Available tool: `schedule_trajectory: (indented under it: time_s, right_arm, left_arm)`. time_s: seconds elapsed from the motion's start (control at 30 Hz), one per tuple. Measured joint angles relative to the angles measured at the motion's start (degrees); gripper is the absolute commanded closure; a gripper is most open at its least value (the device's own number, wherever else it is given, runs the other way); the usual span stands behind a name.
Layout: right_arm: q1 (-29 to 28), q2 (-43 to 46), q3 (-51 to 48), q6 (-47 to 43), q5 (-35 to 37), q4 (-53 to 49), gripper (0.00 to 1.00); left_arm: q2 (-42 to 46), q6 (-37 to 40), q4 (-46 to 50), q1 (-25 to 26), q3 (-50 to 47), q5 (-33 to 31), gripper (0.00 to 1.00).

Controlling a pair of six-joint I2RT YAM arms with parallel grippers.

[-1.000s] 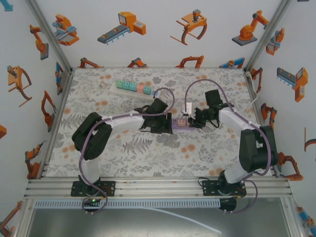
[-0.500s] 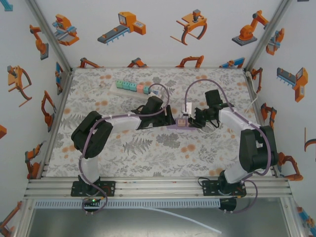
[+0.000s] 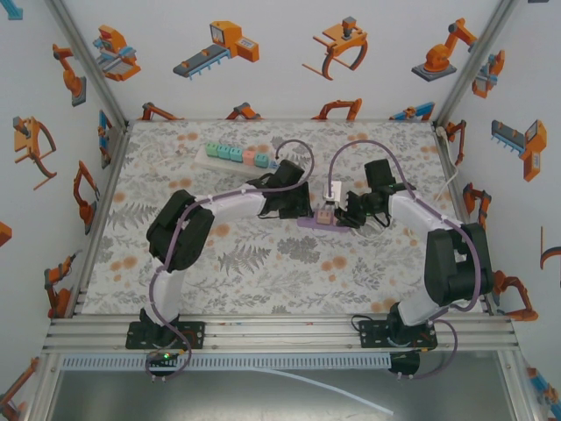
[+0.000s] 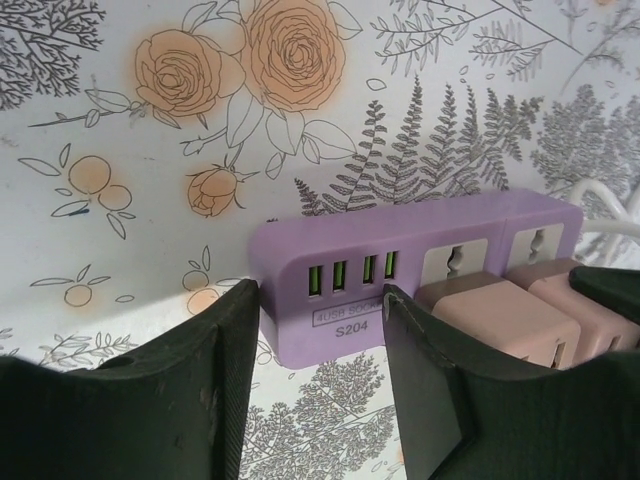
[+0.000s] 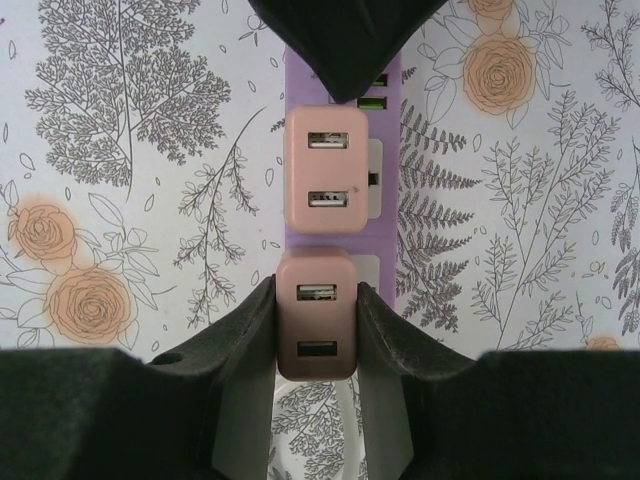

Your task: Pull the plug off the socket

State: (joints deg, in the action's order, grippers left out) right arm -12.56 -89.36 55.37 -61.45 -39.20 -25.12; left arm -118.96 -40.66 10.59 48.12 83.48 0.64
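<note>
A purple socket strip [image 3: 308,223] lies mid-table with two pink plugs in it. My right gripper [image 3: 344,213] is shut on the nearer pink plug [image 5: 316,330], one finger pressed to each side [image 5: 316,300]; this plug sits seated at the strip's end. The other pink plug [image 5: 327,170] stands beyond it on the socket strip [image 5: 340,243]. My left gripper [image 3: 296,206] is at the strip's far end. Its jaws [image 4: 320,290] stand apart, framing the USB end of the socket strip [image 4: 300,240]; the right finger [image 4: 440,400] overlaps the strip's front.
A white power strip [image 3: 232,156] with coloured plugs lies at the back left. A white cable [image 4: 600,200] runs off the purple strip's right end. A white part of my right gripper stands just behind the purple strip. Printed walls enclose the floral table.
My left arm swung its gripper toward the back of the table, onto the strip's left end, and its jaws narrowed. The right gripper kept its hold on the plug without moving.
</note>
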Motion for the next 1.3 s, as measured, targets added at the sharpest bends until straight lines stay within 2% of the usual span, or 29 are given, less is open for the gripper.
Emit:
schedule_trajectory:
  time_s: [0.2,0.4,0.53,0.67,0.73,0.93,1.0,1.1,1.2,1.3]
  right_arm:
    - [0.0,0.0,0.0,5.4,-1.7,1.3,1.00]
    - [0.9,-0.5,0.0,7.1,-3.4,2.8,1.00]
    - [2.2,0.6,-0.3,7.5,-7.9,5.8,1.00]
    - [4.2,5.7,-6.8,8.6,-9.5,12.8,1.00]
    - [4.3,7.4,-9.1,9.0,-9.6,13.2,1.00]
    - [4.3,10.2,-9.5,12.4,-8.9,15.3,1.00]
    - [4.3,12.3,-9.5,16.4,-8.6,17.3,1.00]
    - [4.3,16.8,-10.0,28.3,-6.1,23.8,1.00]
    - [4.2,23.2,-11.9,46.5,1.7,30.7,1.00]
    - [4.2,30.6,-12.5,65.9,12.2,29.5,1.00]
  left_arm:
    - [-2.0,0.4,4.3,1.0,4.4,-5.6,0.55]
    - [-3.1,0.1,3.5,1.1,5.3,-8.0,0.55]
    - [-3.6,-0.4,1.4,1.2,4.6,-10.0,0.56]
    - [-2.9,-0.5,-1.3,0.9,2.5,-9.7,0.56]
    - [-2.6,-0.4,-2.3,0.7,1.8,-9.2,0.56]
    - [-1.4,-0.1,-4.9,0.3,-0.5,-7.9,0.46]
    - [-0.9,0.1,-5.7,0.1,-1.3,-7.5,0.42]
    - [0.4,0.7,-6.7,-0.1,-3.3,-6.7,0.33]
    - [3.1,1.6,-5.6,-0.1,-6.2,-5.0,0.26]
    - [7.1,2.2,-3.0,-0.1,-9.4,-3.7,0.16]
